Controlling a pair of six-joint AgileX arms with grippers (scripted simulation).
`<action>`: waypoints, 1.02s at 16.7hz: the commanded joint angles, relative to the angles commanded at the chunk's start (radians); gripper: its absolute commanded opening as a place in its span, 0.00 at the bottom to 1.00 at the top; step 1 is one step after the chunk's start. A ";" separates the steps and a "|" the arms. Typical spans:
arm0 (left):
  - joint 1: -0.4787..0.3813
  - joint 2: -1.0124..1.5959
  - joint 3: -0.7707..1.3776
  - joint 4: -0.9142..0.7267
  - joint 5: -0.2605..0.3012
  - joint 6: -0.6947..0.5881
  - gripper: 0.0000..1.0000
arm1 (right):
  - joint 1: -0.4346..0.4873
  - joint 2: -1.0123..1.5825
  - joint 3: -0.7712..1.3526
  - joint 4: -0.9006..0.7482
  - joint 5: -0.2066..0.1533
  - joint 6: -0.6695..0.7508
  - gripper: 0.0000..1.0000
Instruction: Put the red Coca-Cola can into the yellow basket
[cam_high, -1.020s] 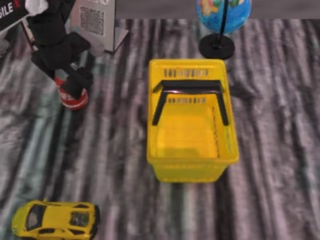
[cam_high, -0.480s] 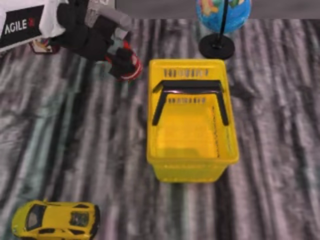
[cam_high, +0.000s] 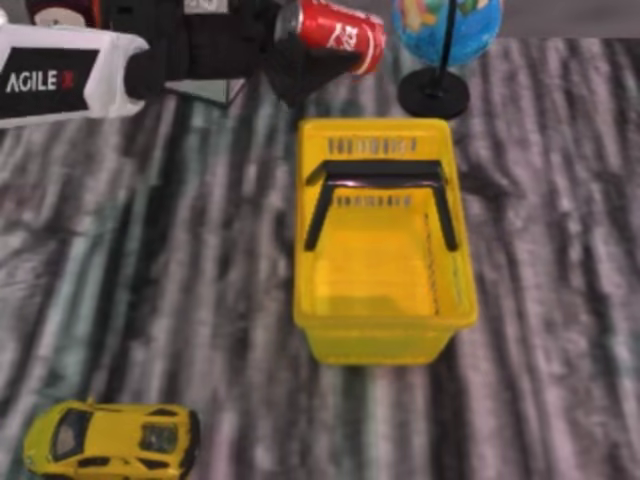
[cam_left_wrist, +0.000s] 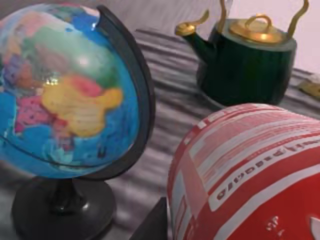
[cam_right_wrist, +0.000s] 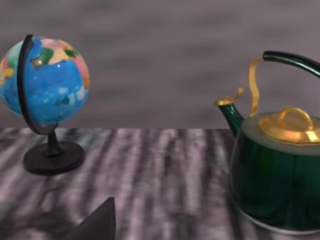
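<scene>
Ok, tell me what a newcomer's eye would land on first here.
First the yellow basket, bright and large at the table's middle, its black handles folded across it. Next the red Coca-Cola can, held tilted in the left claw beyond the basket's far rim, beside the globe. A yellow toy car sits at the near left corner.
</scene>
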 joint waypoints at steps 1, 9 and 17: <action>-0.005 -0.020 -0.031 0.083 0.057 -0.027 0.00 | 0.000 0.000 0.000 0.000 0.000 0.000 1.00; -0.024 -0.109 -0.148 0.377 0.281 -0.123 0.00 | 0.000 0.000 0.000 0.000 0.000 0.000 1.00; -0.012 -0.022 -0.174 0.491 0.283 -0.122 0.00 | 0.000 0.000 0.000 0.000 0.000 0.000 1.00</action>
